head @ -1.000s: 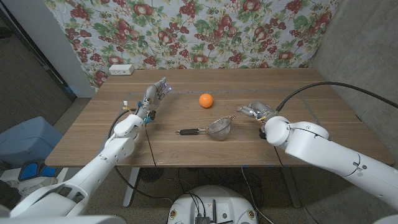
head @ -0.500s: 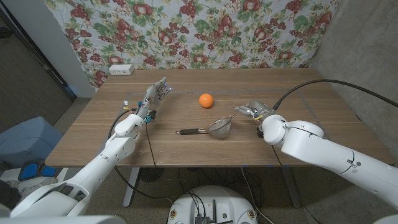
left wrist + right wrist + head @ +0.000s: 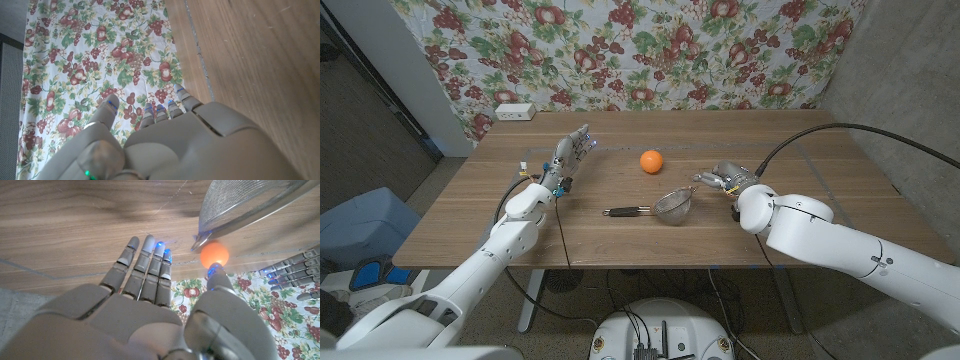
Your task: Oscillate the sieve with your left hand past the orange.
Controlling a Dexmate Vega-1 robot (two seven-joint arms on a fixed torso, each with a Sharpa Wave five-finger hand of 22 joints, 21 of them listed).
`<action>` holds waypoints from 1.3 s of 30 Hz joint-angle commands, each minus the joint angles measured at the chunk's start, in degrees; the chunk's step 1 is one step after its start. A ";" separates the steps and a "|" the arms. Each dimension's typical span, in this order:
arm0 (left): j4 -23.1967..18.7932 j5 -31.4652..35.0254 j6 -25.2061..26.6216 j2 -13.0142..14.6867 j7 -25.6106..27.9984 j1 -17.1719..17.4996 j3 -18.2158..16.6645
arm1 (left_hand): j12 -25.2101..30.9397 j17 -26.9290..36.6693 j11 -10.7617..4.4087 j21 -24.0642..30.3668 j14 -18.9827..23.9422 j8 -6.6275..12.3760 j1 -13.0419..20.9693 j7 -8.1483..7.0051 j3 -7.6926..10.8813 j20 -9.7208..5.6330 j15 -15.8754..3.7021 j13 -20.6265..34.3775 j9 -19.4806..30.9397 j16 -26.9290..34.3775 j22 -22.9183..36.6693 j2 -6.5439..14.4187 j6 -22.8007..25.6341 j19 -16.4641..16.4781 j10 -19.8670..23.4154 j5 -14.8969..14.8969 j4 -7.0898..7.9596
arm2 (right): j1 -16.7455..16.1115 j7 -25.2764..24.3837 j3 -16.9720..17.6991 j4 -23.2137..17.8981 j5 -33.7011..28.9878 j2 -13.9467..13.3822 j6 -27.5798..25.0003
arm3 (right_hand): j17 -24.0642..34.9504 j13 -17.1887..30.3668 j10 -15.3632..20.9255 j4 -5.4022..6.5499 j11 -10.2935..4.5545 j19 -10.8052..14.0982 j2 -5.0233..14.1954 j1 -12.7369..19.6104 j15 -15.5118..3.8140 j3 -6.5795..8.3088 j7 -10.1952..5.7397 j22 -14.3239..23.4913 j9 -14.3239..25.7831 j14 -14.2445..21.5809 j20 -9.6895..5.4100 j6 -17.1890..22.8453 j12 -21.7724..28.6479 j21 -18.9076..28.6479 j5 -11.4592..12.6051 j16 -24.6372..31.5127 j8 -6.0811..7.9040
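A metal mesh sieve (image 3: 673,206) with a dark handle (image 3: 627,211) lies near the middle of the wooden table (image 3: 470,200); its bowl (image 3: 240,202) looms close in the right wrist view. The orange (image 3: 651,160) sits behind it, seen also as the orange (image 3: 214,254) past the sieve's rim. My left hand (image 3: 572,153) is raised at the table's left, fingers extended and apart, holding nothing, well left of the sieve's handle. In its own wrist view the left hand (image 3: 165,140) points toward the cloth. My right hand (image 3: 726,177) is part open just right of the sieve, fingers (image 3: 145,272) partly bent.
A floral cloth (image 3: 620,50) hangs behind the table. A small white box (image 3: 514,112) sits at the back left corner. A black cable (image 3: 840,134) arcs over the right side. Bare wood lies between my left hand and the sieve's handle.
My right hand and forearm have crept slightly left, closer to the sieve. The left hand, sieve and orange have stayed put.
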 commanded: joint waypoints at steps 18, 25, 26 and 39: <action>-1.82 0.30 0.12 0.48 1.08 1.16 -0.05 | -0.14 0.31 -0.02 -0.21 0.19 -0.18 0.76 0.09 0.07 0.06 -0.62 0.07 0.31 0.06 0.32 2.30 0.50 0.48 0.19 0.06 -0.33 | 7.64 2.23 -8.69 -0.03 -1.41 0.70 -6.55 | 4.73 4.69 3.67 0.61 0.19 0.72 -2.24 2.18 -1.91 -2.30 0.34 0.55 1.33 2.44 0.19 4.00 5.09 0.57 1.04 3.15 2.25; -2.39 0.17 0.18 0.68 1.32 1.61 -0.21 | -0.14 0.30 -0.14 -0.23 0.20 -0.20 0.80 0.13 0.06 0.06 -0.61 0.07 0.31 0.06 0.32 2.30 0.46 0.49 0.18 0.05 -0.37 | 9.38 2.09 -10.97 0.41 -1.58 1.07 -7.43 | 5.76 5.72 3.81 1.20 0.44 0.65 -2.51 1.39 -1.60 -3.07 0.37 0.62 1.67 3.20 0.29 4.54 6.00 0.62 1.18 3.87 2.59; -2.40 0.13 0.11 0.66 1.30 1.65 -0.24 | -0.14 0.30 -0.05 -0.24 0.19 -0.20 0.79 0.13 0.05 0.04 -0.61 0.07 0.31 0.06 0.32 2.31 0.46 0.47 0.17 0.05 -0.37 | 9.79 2.10 -11.49 0.48 -1.63 1.18 -7.69 | 5.93 5.90 3.85 1.20 0.33 0.64 -2.60 1.39 -1.80 -3.17 0.31 0.62 1.72 3.13 0.28 4.63 6.16 0.63 1.22 3.91 2.64; -2.64 0.02 -0.08 0.85 1.15 1.94 -0.37 | -0.15 0.31 0.03 -0.26 0.16 -0.19 0.79 0.08 -0.02 0.06 -0.60 0.07 0.31 0.07 0.32 2.26 0.47 0.48 0.14 0.04 -0.39 | 11.70 2.31 -13.76 0.89 -1.40 1.18 -7.84 | 11.44 10.91 5.95 -0.10 -2.03 2.66 -3.08 6.47 -3.47 -3.68 -0.03 0.86 3.22 5.93 -0.98 6.52 11.28 1.78 2.41 8.22 4.17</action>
